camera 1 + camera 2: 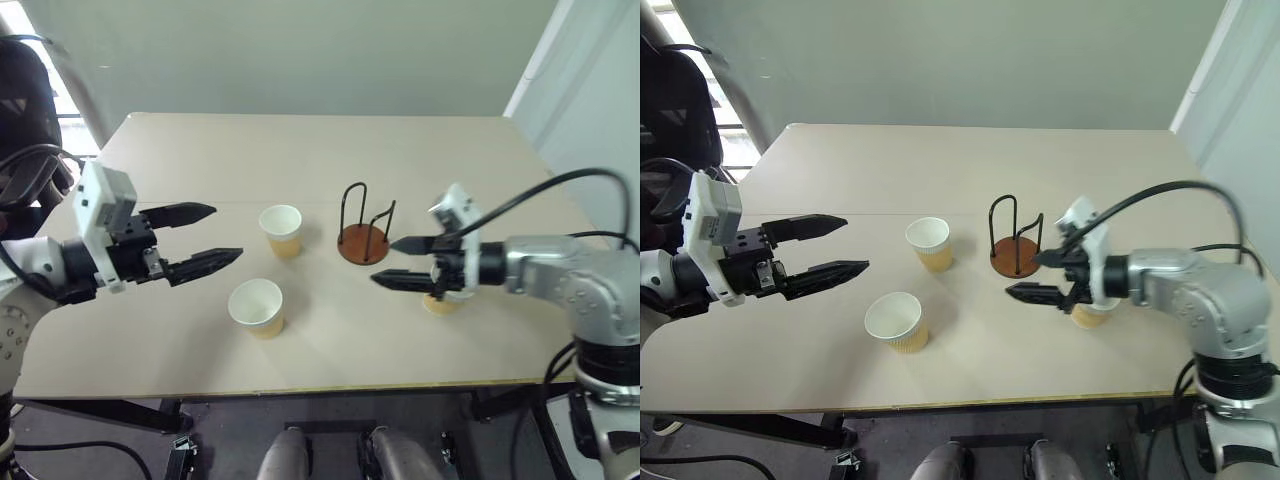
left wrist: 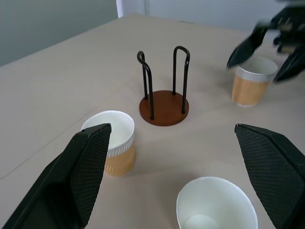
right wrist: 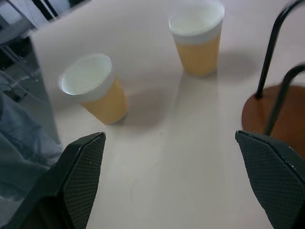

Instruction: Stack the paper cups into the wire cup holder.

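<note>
A pale beige table stands before a grey-green wall, with a dark chair beside it.

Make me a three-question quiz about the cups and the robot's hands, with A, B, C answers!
1. Where is the wire cup holder?
A. between the cups
B. on the floor
C. in a gripper

2. How many paper cups stand on the table?
A. one
B. three
C. five

3. How are the left gripper's jaws?
A. open, holding nothing
B. shut on a cup
C. shut on the holder

Answers: 1 A, cups to its left, one to its right. 2 B, the left wrist view shows three. 3 A, its jaws stand apart with only air between.
</note>
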Available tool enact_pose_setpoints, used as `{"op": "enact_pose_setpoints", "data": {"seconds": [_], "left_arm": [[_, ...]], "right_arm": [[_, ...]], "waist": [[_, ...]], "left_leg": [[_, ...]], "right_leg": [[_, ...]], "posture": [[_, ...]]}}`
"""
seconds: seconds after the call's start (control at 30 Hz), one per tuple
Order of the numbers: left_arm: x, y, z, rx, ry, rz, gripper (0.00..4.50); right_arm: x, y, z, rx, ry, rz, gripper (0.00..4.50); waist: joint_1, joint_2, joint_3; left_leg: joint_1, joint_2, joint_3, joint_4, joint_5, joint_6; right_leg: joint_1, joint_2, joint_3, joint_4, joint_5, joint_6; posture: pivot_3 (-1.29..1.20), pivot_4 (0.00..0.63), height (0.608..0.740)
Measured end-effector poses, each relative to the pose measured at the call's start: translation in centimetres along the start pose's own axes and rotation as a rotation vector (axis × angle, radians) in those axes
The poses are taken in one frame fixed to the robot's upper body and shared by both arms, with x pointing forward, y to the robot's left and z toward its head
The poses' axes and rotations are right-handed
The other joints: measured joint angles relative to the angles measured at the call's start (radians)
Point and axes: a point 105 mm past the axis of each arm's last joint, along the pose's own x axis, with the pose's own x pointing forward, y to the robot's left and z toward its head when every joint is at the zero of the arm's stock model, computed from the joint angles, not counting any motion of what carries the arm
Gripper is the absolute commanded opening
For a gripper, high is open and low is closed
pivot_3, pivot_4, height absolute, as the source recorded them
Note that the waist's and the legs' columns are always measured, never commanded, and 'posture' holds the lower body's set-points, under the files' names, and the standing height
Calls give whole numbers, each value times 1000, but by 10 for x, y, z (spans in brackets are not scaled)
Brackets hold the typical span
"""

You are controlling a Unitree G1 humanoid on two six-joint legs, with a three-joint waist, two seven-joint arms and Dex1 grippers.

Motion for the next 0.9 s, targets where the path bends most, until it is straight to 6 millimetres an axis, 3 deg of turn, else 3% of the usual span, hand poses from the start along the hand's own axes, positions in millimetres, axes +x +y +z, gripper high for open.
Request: {"op": "enact_pose_setpoints", "data": {"seconds": [0.2, 0.4, 0.83, 0.9], "left_arm": [[-1, -7, 1, 12, 8, -45, 4445], [-6, -11, -2, 19, 23, -28, 4445], [-9, -16, 0, 19, 26, -9, 4445], [-9, -15, -1, 18, 27, -6, 4500]], "right_arm": [[12, -26, -23, 82, 56, -145, 4500], [31, -38, -26, 117, 8, -205, 4500], [58, -46, -1, 86, -154, -261, 4500], [58, -47, 1, 78, -164, -269, 4095]], "waist": [[8, -1, -1], [5, -1, -1], [5, -1, -1], [5, -1, -1]], "left_leg": [[-1, 0, 0, 0, -2, -1], [0, 0, 0, -2, -2, -1], [-1, 0, 0, -3, -2, -2], [-1, 0, 0, -3, -3, -2]], "right_leg": [[-1, 0, 0, 0, 0, -1], [-3, 0, 0, 2, 0, -1], [-5, 0, 0, 2, 0, -4], [-5, 0, 0, 2, 0, -5]], "posture": [[0, 150, 740], [0, 150, 740], [0, 150, 740], [0, 150, 740]]}}
